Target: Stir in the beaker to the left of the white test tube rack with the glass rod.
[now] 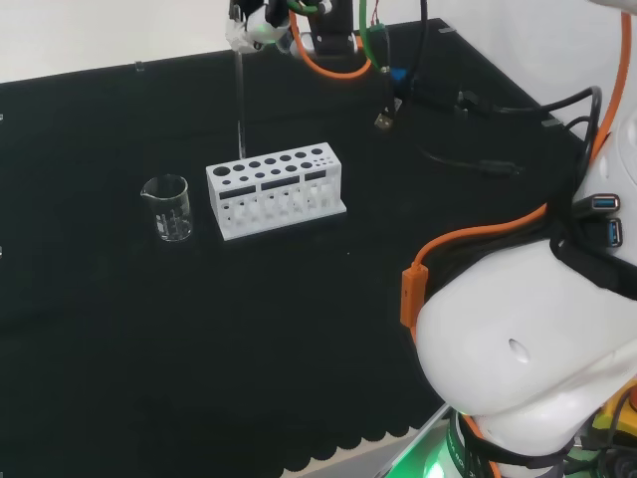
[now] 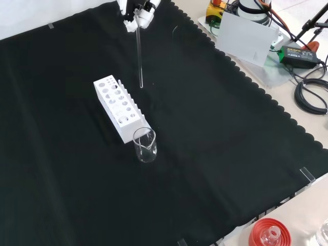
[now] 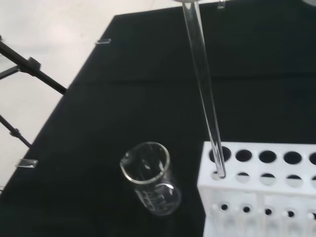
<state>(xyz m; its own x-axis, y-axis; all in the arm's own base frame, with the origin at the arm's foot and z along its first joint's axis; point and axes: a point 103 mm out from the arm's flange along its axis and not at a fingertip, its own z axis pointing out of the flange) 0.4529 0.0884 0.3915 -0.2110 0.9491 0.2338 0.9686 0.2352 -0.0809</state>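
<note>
Left of the white test tube rack [image 1: 277, 189] in my head view, the clear glass beaker [image 1: 169, 207] stands upright on the black-clothed bench [image 1: 149, 329], just beside the rack's end. Above the rack hangs the thin clear glass rod [image 1: 240, 105], upright, its tip over the rack's end holes. My black and white hand [image 1: 254, 25] has its fingers pinched round the rod's top.
</note>
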